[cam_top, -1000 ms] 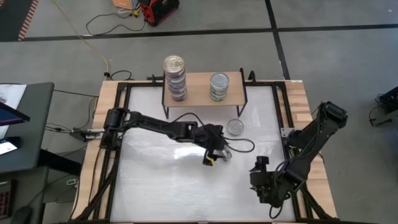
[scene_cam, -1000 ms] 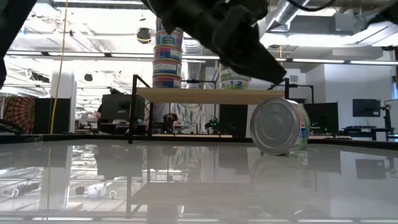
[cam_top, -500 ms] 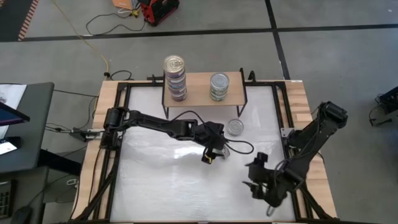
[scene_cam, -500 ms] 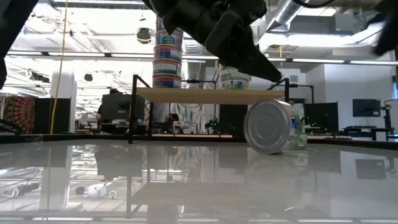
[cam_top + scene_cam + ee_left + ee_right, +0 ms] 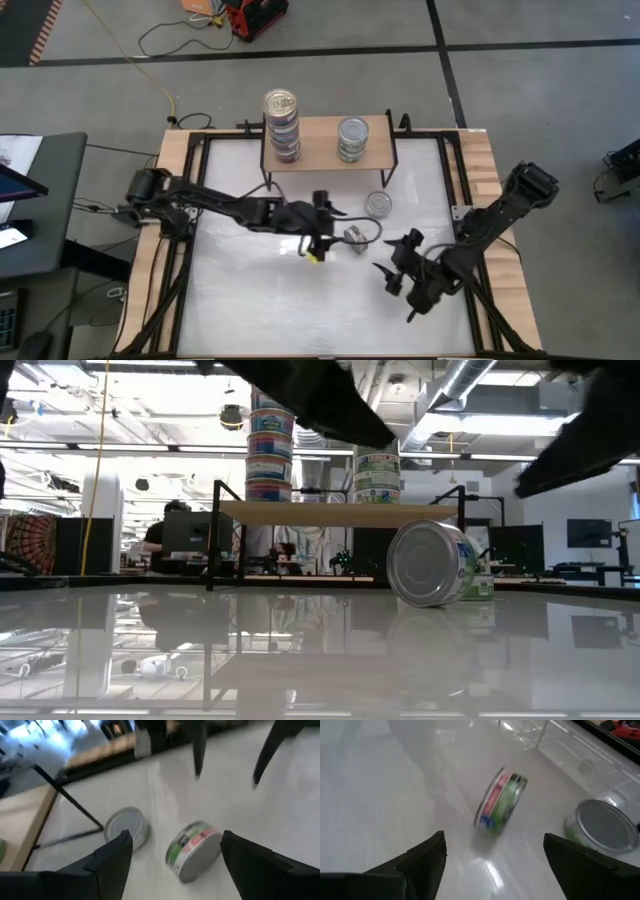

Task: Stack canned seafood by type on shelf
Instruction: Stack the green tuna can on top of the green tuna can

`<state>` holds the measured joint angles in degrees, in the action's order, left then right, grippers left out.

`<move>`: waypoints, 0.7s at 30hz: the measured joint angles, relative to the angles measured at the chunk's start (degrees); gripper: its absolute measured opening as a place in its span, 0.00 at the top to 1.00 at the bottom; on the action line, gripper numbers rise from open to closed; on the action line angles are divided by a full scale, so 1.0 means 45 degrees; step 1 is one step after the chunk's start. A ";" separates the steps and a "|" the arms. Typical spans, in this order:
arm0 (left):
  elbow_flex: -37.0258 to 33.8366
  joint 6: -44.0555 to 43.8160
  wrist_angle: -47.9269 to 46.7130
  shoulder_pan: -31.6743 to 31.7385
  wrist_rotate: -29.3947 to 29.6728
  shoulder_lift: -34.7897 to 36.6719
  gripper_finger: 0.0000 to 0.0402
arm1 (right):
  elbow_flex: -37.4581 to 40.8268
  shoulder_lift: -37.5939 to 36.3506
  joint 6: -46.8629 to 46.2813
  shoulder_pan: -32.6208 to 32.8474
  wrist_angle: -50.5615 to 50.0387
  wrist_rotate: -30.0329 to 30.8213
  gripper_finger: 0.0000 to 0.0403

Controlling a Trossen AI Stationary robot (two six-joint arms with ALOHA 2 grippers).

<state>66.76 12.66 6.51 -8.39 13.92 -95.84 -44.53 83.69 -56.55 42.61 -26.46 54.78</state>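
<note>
On the white table (image 5: 250, 300) — tipped can (image 5: 355, 236) on edge, just beside left gripper (image 5: 318, 243), fingers spread, empty; right gripper (image 5: 392, 280) open, lower.

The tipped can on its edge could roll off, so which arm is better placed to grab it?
Right, probably: the right gripper is open and coming toward the tipped can, while the left gripper, also open, is higher and drawing away.

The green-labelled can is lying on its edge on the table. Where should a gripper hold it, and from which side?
Grip the tipped can across its two flat lids, coming straight down from above. It rests on its curved wall, so pinching that wall would probably make it roll. The open right gripper is close.
</note>
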 joint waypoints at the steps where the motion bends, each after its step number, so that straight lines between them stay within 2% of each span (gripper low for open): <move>1: -0.0524 -0.0187 0.0505 -0.0075 0.0097 0.0326 0.28 | 0.0098 0.0007 0.0270 -0.0245 0.0400 -0.0009 0.12; 4: -0.1866 -0.0714 0.1872 -0.0313 0.0403 0.1232 0.28 | 0.0223 0.0007 0.0910 -0.1020 0.1578 -0.0111 0.12; 8: -0.2999 -0.1348 0.2693 -0.0659 0.0644 0.1967 0.28 | 0.0233 0.0007 0.0967 -0.1933 0.1853 -0.0458 0.12; 14: -0.3438 -0.1869 0.2683 -0.1010 0.0683 0.2235 0.28 | 0.0201 0.0192 0.1563 -0.2836 0.3623 -0.1560 0.12; 21: -0.3443 -0.2012 0.2684 -0.1244 0.0712 0.2230 0.28 | -0.0407 0.1948 0.0726 -0.2860 0.2641 -0.1514 0.12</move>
<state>51.27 3.61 18.59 -13.98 17.12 -85.80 -46.36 92.46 -53.28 29.74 -14.57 47.96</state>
